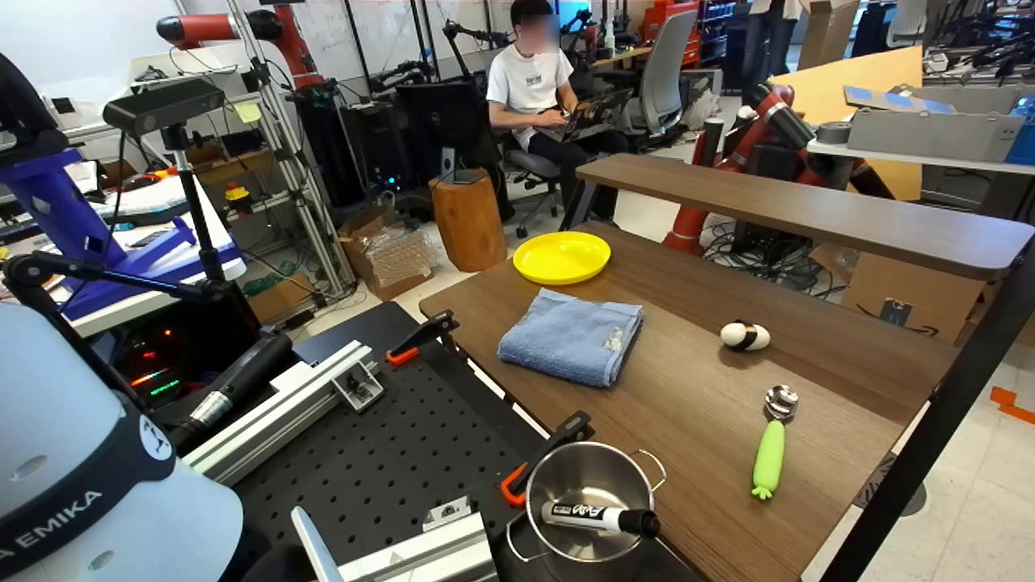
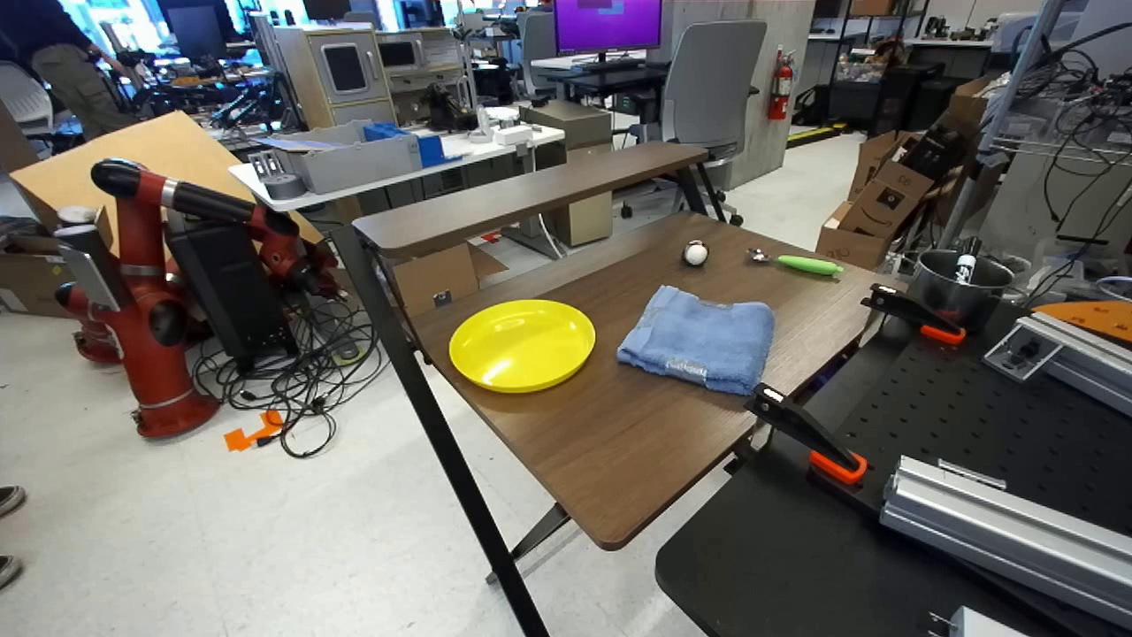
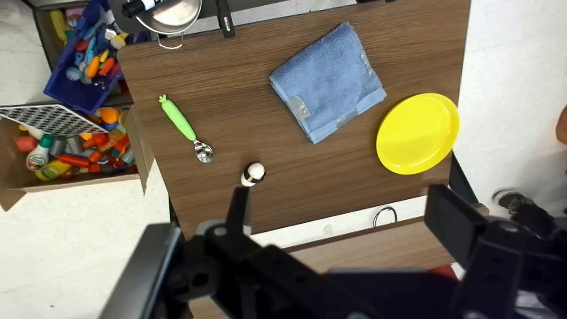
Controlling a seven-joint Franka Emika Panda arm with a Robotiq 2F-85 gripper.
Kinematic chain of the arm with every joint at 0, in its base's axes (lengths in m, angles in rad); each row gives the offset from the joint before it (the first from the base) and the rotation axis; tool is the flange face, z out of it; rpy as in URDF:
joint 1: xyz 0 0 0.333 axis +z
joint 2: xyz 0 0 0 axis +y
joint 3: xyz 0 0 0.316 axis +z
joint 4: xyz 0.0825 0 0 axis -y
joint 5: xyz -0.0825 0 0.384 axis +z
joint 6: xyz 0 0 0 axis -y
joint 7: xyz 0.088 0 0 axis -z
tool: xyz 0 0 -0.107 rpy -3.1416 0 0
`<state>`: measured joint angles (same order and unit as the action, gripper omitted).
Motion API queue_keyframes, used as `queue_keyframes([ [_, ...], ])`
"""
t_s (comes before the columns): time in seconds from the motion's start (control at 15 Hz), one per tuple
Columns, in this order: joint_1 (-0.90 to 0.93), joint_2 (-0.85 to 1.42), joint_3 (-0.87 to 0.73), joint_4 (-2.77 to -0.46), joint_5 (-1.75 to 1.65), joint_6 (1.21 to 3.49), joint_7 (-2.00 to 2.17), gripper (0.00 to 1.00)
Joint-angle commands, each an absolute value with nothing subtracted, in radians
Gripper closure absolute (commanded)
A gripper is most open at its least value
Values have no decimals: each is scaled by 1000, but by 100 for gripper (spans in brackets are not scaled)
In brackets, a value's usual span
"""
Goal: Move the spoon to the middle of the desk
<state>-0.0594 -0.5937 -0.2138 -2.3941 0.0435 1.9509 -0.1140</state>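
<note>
The spoon (image 1: 770,453) has a lime-green handle and a silver bowl. It lies flat on the brown wooden desk (image 1: 687,396) near one short end; it also shows in an exterior view (image 2: 806,264). In the wrist view the spoon (image 3: 178,119) is on the left part of the desk (image 3: 230,102), bowl pointing down-right. My gripper (image 3: 339,190) is open and empty, fingers wide apart, held high above the desk near its shelf side. The spoon is outside the jaws, up and left of the left finger. The gripper is out of view in both exterior views.
A folded blue towel (image 3: 328,79), a yellow plate (image 3: 418,133) and a small black-and-white lump (image 3: 253,174) sit on the desk. A raised shelf (image 1: 792,202) runs along its back. A pot (image 1: 590,493) with a marker (image 1: 598,517) and black clamps (image 2: 800,429) stand along the front edge.
</note>
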Motion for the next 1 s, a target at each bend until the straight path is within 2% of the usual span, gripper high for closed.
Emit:
queue_keyframes([
  [0.0, -79, -591, -198, -2392, 54, 1949, -124, 0],
  [0.6, -79, -591, -198, -2392, 54, 1949, -124, 0],
  [0.93, -79, -543, -216, -2382, 43, 2023, -166, 0],
])
